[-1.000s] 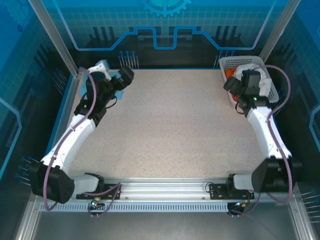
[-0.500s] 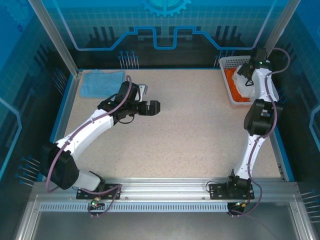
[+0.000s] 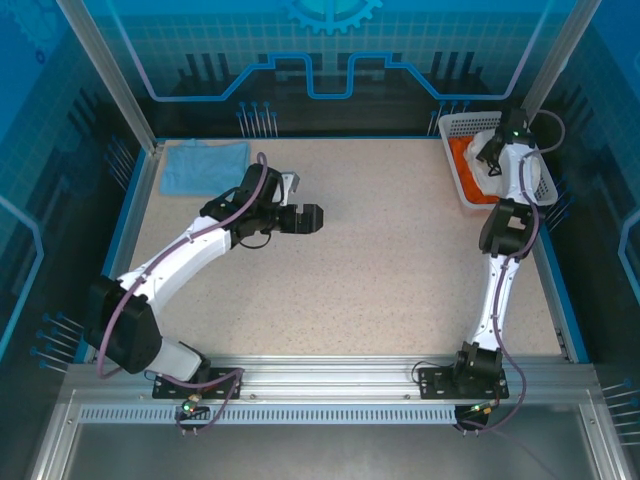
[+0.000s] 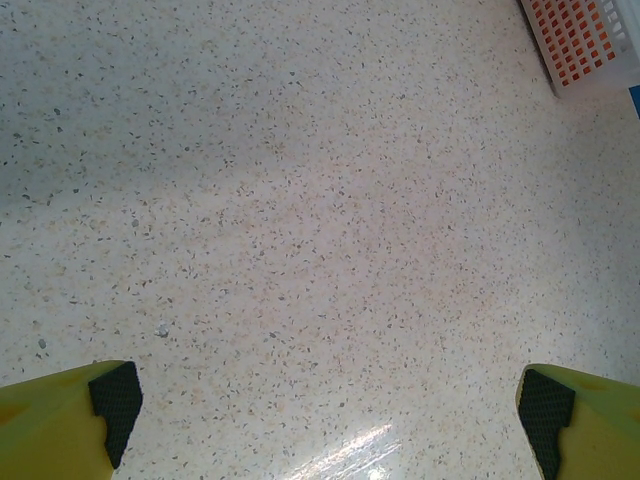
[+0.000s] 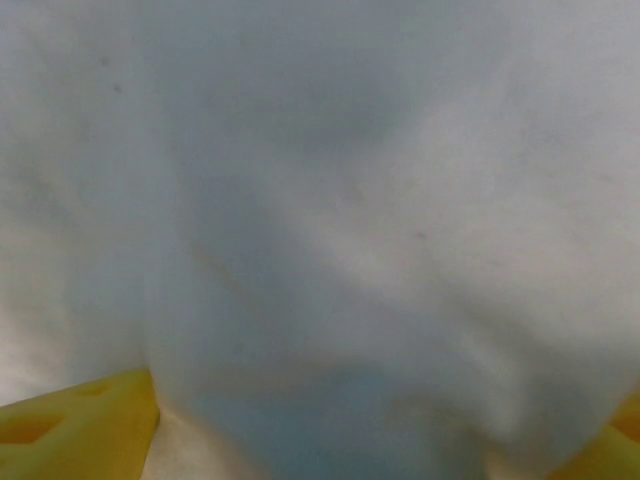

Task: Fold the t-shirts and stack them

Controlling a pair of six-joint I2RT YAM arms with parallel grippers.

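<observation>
The light blue t-shirt lies folded flat at the table's back left corner. My left gripper hovers over bare table to the right of it, open, with nothing between its yellow fingers. The white t-shirt sits crumpled in the white lattice basket at the back right. My right gripper reaches down into that basket. In the right wrist view the white t-shirt bulges between the right gripper's fingers, which stand wide apart; cloth hides their pads.
Orange cloth lines the basket's left side. The basket's corner shows far off in the left wrist view. Speckled tabletop stretches between the arms. Blue enclosure walls ring the table.
My left arm has swung away from the back left corner to mid-table, uncovering the folded blue shirt. My right arm has stretched deeper into the basket onto the white shirt.
</observation>
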